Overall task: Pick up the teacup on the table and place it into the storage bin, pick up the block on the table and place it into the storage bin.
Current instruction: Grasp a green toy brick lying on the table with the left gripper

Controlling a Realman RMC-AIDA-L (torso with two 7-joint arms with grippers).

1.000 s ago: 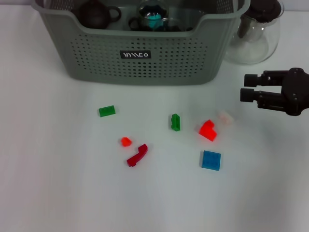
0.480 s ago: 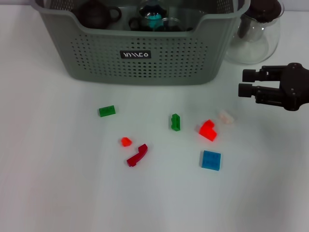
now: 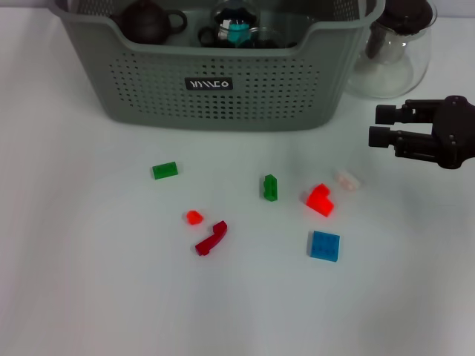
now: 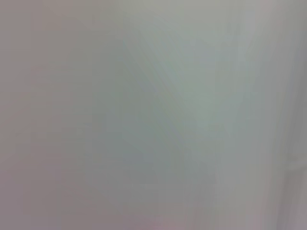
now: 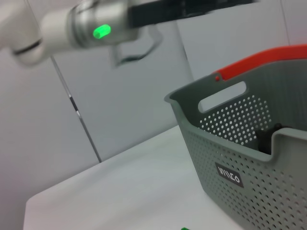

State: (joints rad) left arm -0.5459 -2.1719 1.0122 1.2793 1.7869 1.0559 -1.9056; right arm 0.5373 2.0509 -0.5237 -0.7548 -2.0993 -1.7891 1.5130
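Observation:
The grey-green storage bin [image 3: 223, 81] stands at the table's far side, and the right wrist view shows its perforated wall [image 5: 240, 143]. Inside it sit a dark brown rounded vessel with a handle [image 3: 146, 20] and a glass piece with a teal part [image 3: 238, 30]; I cannot tell which is the teacup. Several blocks lie in front of the bin: flat green [image 3: 165, 170], upright green [image 3: 270, 187], orange-red [image 3: 320, 199], blue [image 3: 325, 245], dark red curved [image 3: 211, 238]. My right gripper [image 3: 380, 125] hovers open and empty, right of the blocks and behind a pale block [image 3: 346, 179].
A clear glass pitcher with a dark lid [image 3: 393, 52] stands right of the bin, just behind the right gripper. A small orange piece [image 3: 194, 217] lies near the dark red block. The left arm [image 5: 100, 31] crosses high in the right wrist view.
The right gripper has drifted slightly farther back toward the pitcher over the last second. The blocks and the bin have not moved.

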